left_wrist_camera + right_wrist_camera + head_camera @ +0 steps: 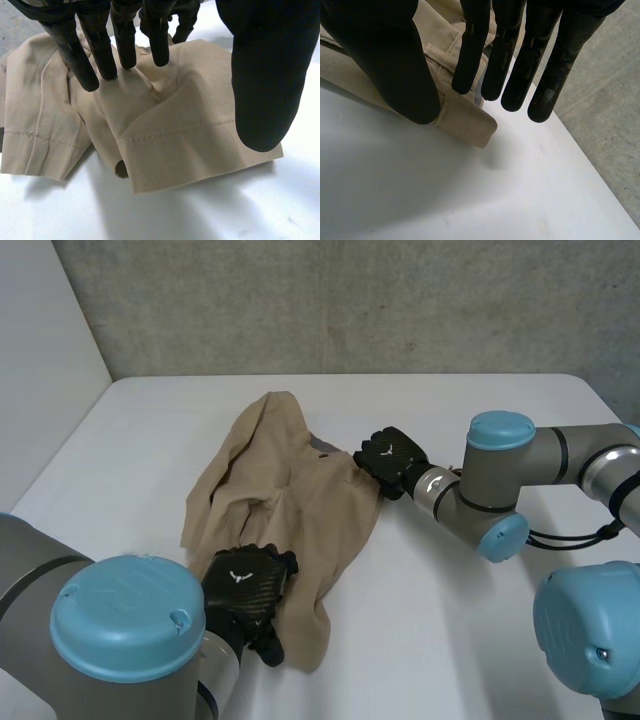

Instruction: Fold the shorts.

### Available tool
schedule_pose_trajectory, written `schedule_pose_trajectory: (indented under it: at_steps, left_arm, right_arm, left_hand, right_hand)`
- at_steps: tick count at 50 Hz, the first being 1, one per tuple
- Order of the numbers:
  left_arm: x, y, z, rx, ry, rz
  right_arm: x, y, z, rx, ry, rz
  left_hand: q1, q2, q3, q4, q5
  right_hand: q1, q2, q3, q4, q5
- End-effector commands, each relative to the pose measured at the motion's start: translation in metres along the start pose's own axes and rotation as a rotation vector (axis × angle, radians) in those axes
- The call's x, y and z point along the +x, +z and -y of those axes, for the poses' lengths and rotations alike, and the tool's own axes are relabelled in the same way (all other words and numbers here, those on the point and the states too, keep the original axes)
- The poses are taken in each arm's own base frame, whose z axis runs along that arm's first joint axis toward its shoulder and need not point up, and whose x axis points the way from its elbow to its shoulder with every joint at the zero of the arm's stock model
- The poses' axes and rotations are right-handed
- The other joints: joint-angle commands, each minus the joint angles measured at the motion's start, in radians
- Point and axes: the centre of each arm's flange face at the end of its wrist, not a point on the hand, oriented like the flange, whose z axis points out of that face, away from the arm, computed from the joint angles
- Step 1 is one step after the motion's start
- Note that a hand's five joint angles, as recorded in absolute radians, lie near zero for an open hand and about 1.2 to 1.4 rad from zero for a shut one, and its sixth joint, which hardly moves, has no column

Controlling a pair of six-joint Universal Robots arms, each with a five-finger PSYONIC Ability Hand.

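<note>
Two open-fingered hands flank the crumpled beige fabric shorts (290, 490) mid-way across the white table (480, 620), left hand (245, 585) over a leg hem, right hand (390, 458) at the waistband corner, apparently positioned to grasp opposite ends for folding

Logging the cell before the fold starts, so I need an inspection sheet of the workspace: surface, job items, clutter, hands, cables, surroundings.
Surface: white table, flat.
Job's things: beige shorts, crumpled and not yet folded, lying mid-table.
Clutter: nothing seen.
Hands: left hand open, straight fingers over a leg hem at the near end; right hand open, at the shorts' right edge.
Cables: nothing seen on the shorts.
Surroundings: grey concrete wall behind the table, white panel at its left.
</note>
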Motion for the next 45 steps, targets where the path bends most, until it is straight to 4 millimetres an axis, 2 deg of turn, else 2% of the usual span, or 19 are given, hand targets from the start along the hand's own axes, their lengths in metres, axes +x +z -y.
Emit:
schedule_pose_trajectory:
  at_steps: [1, 2, 7, 9, 10, 13, 20, 23, 25, 29, 30, 31, 33, 35, 37, 38, 43, 44, 45]
  left_arm:
    - [0.001, -0.001, -0.001, -0.005, 0.002, -0.004]
    - [0.001, -0.001, -0.002, -0.006, 0.000, -0.004]
    - [0.002, 0.000, -0.002, -0.003, -0.006, -0.004]
    - [0.002, 0.001, -0.003, -0.003, -0.006, -0.004]
    - [0.002, 0.001, -0.002, -0.003, -0.005, -0.006]
    - [0.004, 0.004, -0.003, -0.006, -0.004, -0.008]
    - [0.015, 0.016, -0.013, -0.019, 0.016, -0.018]
    - [0.015, 0.025, -0.018, -0.022, 0.024, 0.018]
    - [0.015, 0.028, -0.021, -0.026, 0.029, 0.038]
    - [0.014, 0.036, -0.024, -0.023, 0.032, 0.078]
    - [0.014, 0.037, -0.024, -0.020, 0.031, 0.087]
    - [0.012, 0.038, -0.023, -0.015, 0.030, 0.103]
    - [0.010, 0.038, -0.019, -0.003, 0.026, 0.122]
    - [0.006, 0.035, -0.014, 0.012, 0.020, 0.138]
    - [0.005, 0.030, -0.004, 0.042, 0.014, 0.138]
    - [0.002, 0.021, 0.012, 0.090, 0.006, 0.139]
    - [-0.022, -0.003, 0.057, 0.224, 0.019, 0.192]
    - [-0.026, -0.006, 0.064, 0.244, 0.031, 0.203]
    - [-0.033, -0.016, 0.079, 0.293, 0.054, 0.221]
  right_arm:
    - [-0.004, 0.002, -0.005, -0.004, 0.003, 0.005]
    - [-0.003, 0.003, -0.005, -0.001, 0.001, 0.003]
    - [0.001, 0.002, 0.005, 0.010, 0.004, -0.006]
    - [0.004, -0.001, 0.016, 0.026, 0.009, -0.012]
    - [0.010, -0.004, 0.030, 0.047, 0.023, -0.021]
    - [0.016, -0.011, 0.044, 0.059, 0.061, -0.030]
    - [0.026, -0.045, 0.072, 0.037, 0.094, -0.034]
    - [0.026, -0.058, 0.079, 0.023, 0.100, -0.035]
    - [0.027, -0.075, 0.089, 0.014, 0.104, -0.037]
    - [0.041, -0.091, 0.083, -0.031, 0.121, -0.083]
    - [0.044, -0.094, 0.082, -0.042, 0.124, -0.096]
    - [0.047, -0.097, 0.080, -0.052, 0.127, -0.107]
    - [0.053, -0.105, 0.078, -0.083, 0.132, -0.146]
    - [0.056, -0.108, 0.077, -0.092, 0.131, -0.162]
    - [0.063, -0.119, 0.078, -0.120, 0.134, -0.200]
    - [0.062, -0.121, 0.079, -0.123, 0.135, -0.202]
    - [0.061, -0.138, 0.089, -0.137, 0.140, -0.203]
    - [0.062, -0.143, 0.095, -0.133, 0.140, -0.208]
    - [0.065, -0.154, 0.108, -0.124, 0.136, -0.217]
  left_hand:
    - [-0.020, -0.003, -0.007, 0.003, 0.005]
    - [-0.023, -0.005, -0.010, 0.000, 0.002]
    - [-0.023, -0.005, -0.010, 0.000, 0.002]
    - [-0.020, -0.003, -0.007, 0.003, 0.005]
    - [-0.020, -0.003, -0.007, 0.003, 0.005]
    - [-0.020, -0.003, -0.007, 0.003, 0.005]
    - [0.006, 0.024, 0.020, 0.030, 0.031]
    - [0.088, 0.106, 0.102, 0.112, 0.113]
    - [0.147, 0.164, 0.160, 0.170, 0.172]
    - [0.548, 0.566, 0.562, 0.572, 0.573]
    - [0.689, 0.707, 0.702, 0.712, 0.714]
    - [0.975, 0.993, 0.989, 0.999, 1.000]
    - [1.024, 1.042, 1.038, 1.048, 1.050]
    - [1.025, 1.042, 1.038, 1.048, 1.050]
    - [1.025, 1.042, 1.038, 1.048, 1.050]
    - [1.025, 1.042, 1.038, 1.048, 1.050]
    - [1.025, 1.042, 1.038, 1.048, 1.050]
    - [1.025, 1.042, 1.038, 1.048, 1.050]
    - [1.025, 1.042, 1.038, 1.048, 1.050]
  right_hand:
    - [0.501, 0.357, 0.351, 0.346, 0.392]
    - [0.576, 0.432, 0.427, 0.421, 0.467]
    - [0.577, 0.433, 0.427, 0.422, 0.468]
    - [0.577, 0.433, 0.427, 0.422, 0.468]
    - [0.577, 0.433, 0.427, 0.422, 0.468]
    - [0.577, 0.433, 0.427, 0.422, 0.468]
    - [0.577, 0.433, 0.427, 0.422, 0.468]
    - [0.577, 0.433, 0.427, 0.422, 0.468]
    - [0.577, 0.433, 0.427, 0.422, 0.468]
    - [0.577, 0.433, 0.427, 0.422, 0.468]
    - [0.577, 0.433, 0.427, 0.422, 0.468]
    - [0.577, 0.433, 0.427, 0.422, 0.468]
    - [0.577, 0.433, 0.427, 0.422, 0.468]
    - [0.577, 0.433, 0.427, 0.422, 0.468]
    - [0.577, 0.433, 0.427, 0.422, 0.468]
    - [0.577, 0.433, 0.427, 0.422, 0.468]
    - [0.577, 0.433, 0.427, 0.422, 0.468]
    - [0.577, 0.433, 0.427, 0.422, 0.468]
    - [0.577, 0.433, 0.427, 0.422, 0.468]
